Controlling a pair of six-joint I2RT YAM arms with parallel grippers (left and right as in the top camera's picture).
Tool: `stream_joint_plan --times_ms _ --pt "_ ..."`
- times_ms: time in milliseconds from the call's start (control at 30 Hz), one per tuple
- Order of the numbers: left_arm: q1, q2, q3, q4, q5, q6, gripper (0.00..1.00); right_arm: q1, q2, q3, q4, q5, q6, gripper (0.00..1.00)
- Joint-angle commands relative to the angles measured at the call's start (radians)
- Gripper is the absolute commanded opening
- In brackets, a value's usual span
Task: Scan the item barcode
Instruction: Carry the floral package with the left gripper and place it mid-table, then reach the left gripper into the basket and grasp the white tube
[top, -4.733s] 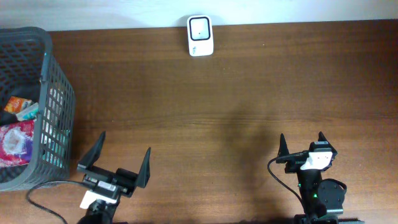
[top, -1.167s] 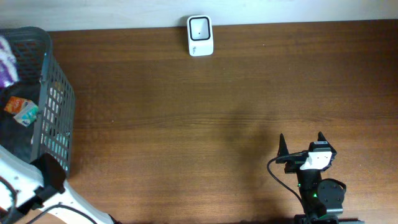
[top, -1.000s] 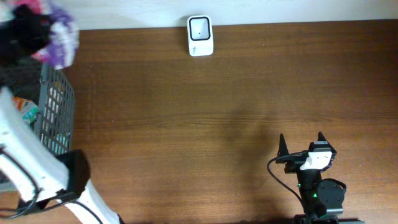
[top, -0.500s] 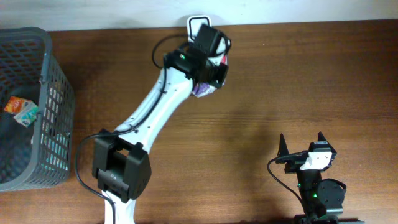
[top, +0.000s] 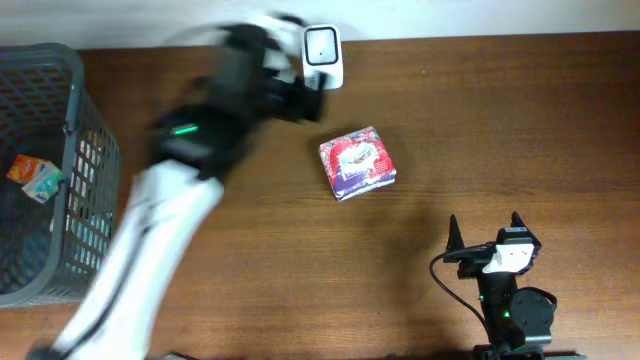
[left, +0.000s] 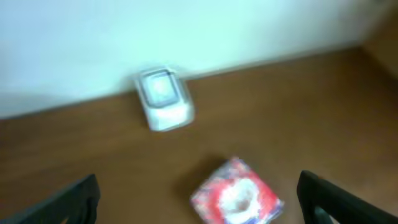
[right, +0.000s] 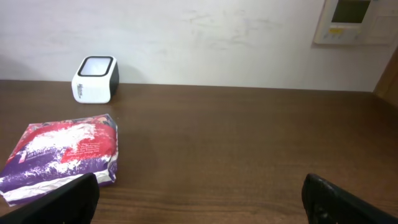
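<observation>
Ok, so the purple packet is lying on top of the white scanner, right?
Not quite. The purple packet is lying flat on the table, not on top of the white scanner. The overhead view shows a strip of bare wood between the two, so they are not touching.

Soft, even light; the packet (top: 357, 163) casts only a faint shadow on the table (top: 500, 120). Overhead, the left arm (top: 200, 140) is smeared by motion. The left wrist view is blurred throughout, its wall (left: 249, 25) washed pale; the right wrist view is sharp.
</observation>
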Motion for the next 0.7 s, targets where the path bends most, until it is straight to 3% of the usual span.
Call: stream_joint_plan --times_ms 0,100,233,267,333,467,500,567,633,667 --pt "0.315 -0.145 0.001 -0.09 -0.01 0.002 0.99 0.008 -0.004 -0.007 -0.003 0.009 0.0 0.99" --pt "0.697 -0.176 -0.001 -0.1 -0.017 0.028 0.99 0.008 -0.004 -0.007 -0.004 0.009 0.0 0.99" --pt "0.91 -0.039 -0.002 -0.066 -0.058 0.126 0.99 0.008 -0.004 -0.007 -0.004 0.009 0.0 0.99" --pt "0.943 0.016 -0.002 -0.048 -0.08 0.149 0.99 0.008 -0.004 -0.007 -0.004 0.009 0.0 0.99" --pt "0.99 0.13 -0.002 -0.086 -0.093 0.329 0.99 0.008 -0.004 -0.007 -0.004 0.009 0.0 0.99" --pt "1.093 0.256 -0.002 -0.161 -0.087 0.409 0.99 0.008 -0.004 -0.007 -0.003 0.009 0.0 0.99" --pt "1.107 0.272 -0.002 -0.193 -0.038 0.474 0.91 0.008 -0.004 -0.007 -0.003 0.009 0.0 0.99" --pt "1.128 0.305 -0.017 -0.216 0.141 0.572 0.84 0.008 -0.004 -0.007 -0.003 0.009 0.0 0.99" --pt "1.129 0.349 -0.042 -0.214 0.15 0.594 0.62 0.008 -0.004 -0.007 -0.003 0.009 0.0 0.99" --pt "1.127 0.366 -0.06 -0.213 0.154 0.599 0.69 0.008 -0.004 -0.007 -0.003 0.009 0.0 0.99"
